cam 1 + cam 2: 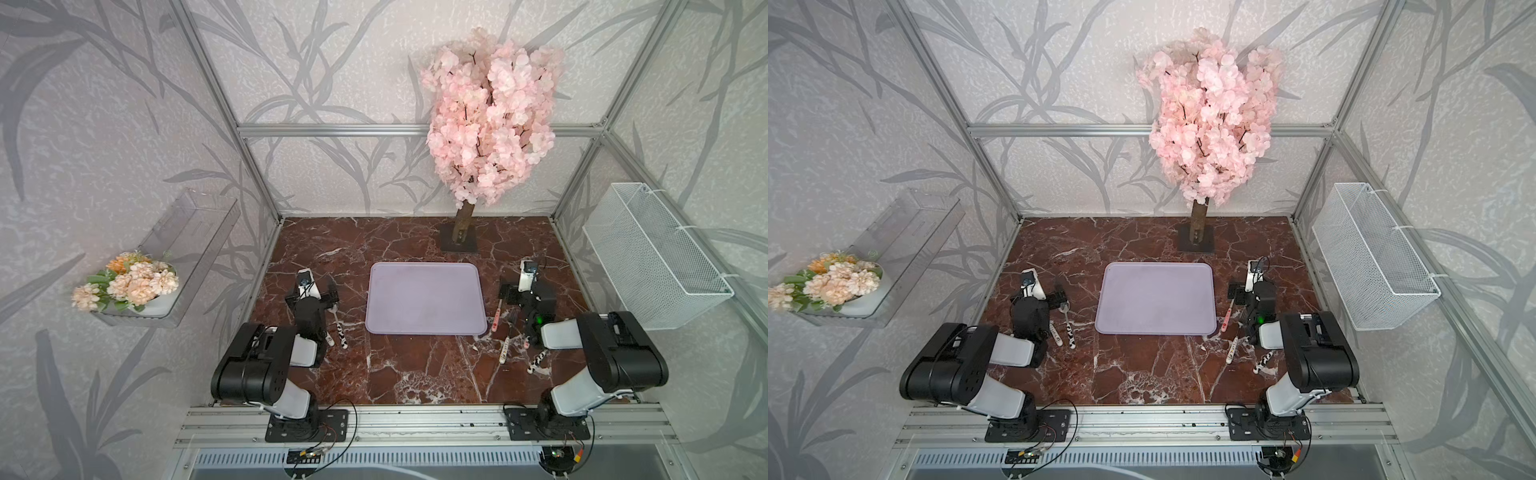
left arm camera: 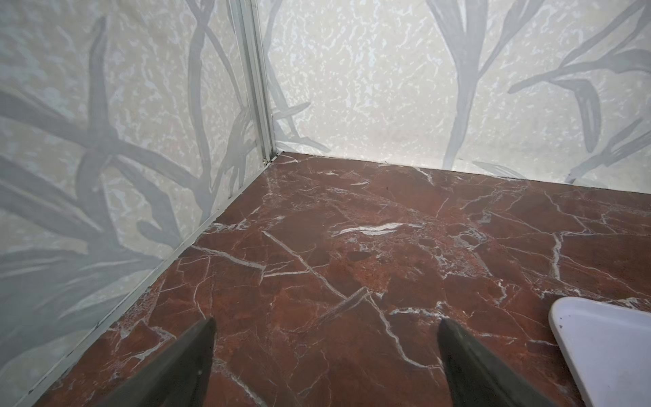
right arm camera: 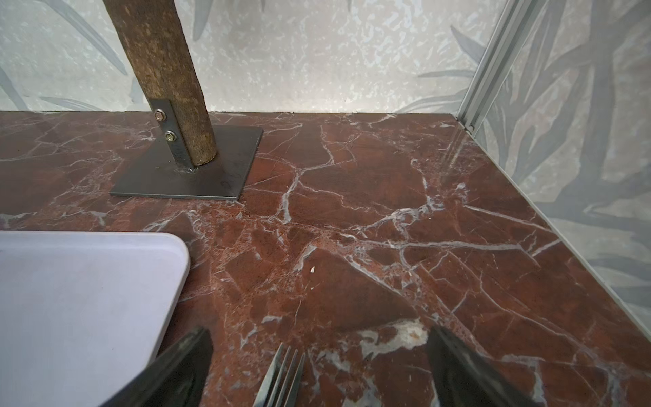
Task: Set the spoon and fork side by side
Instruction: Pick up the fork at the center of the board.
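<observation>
Fork (image 3: pixel 281 378) tines sit between the wide-spread jaws of your right hand (image 3: pixel 318 331), just off the tray's (image 1: pixel 424 299) right edge, handle running along it; spoon (image 1: pixel 338 326) lies off the tray's left edge, beside your left hand (image 2: pixel 327 320), also wide.

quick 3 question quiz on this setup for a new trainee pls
1. True or false: something already lies on the lavender tray.
2. In the right wrist view, what shows between the fingers of the right gripper? A spoon bowl; B fork tines; C nothing.
3. Fill in: the left gripper and the right gripper both stand ___.

Key: 1 false, the tray is bare. 2 B. 3 open.
</observation>
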`<move>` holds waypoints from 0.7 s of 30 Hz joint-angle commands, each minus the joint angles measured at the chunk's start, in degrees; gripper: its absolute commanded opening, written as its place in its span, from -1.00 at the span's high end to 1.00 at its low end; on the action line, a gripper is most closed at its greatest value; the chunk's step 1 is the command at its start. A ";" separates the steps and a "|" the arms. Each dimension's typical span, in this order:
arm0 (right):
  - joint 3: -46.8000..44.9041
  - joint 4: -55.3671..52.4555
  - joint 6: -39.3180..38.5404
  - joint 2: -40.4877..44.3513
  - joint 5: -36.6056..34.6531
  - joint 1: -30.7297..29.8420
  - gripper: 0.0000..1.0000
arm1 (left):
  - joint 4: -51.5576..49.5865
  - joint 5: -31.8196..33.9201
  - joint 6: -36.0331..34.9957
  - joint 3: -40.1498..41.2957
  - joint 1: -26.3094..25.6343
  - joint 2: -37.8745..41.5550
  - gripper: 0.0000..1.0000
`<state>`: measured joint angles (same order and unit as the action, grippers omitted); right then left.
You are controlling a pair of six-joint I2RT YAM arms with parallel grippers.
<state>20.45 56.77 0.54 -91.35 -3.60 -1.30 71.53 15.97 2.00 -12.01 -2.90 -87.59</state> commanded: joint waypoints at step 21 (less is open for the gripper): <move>0.51 -0.14 1.04 0.55 -3.00 -0.20 -0.98 | -0.67 -4.17 -1.91 -1.47 0.18 0.54 -1.00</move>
<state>20.45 56.71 0.69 -91.35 -4.54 -1.45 71.00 12.29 0.97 -12.27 -2.90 -87.59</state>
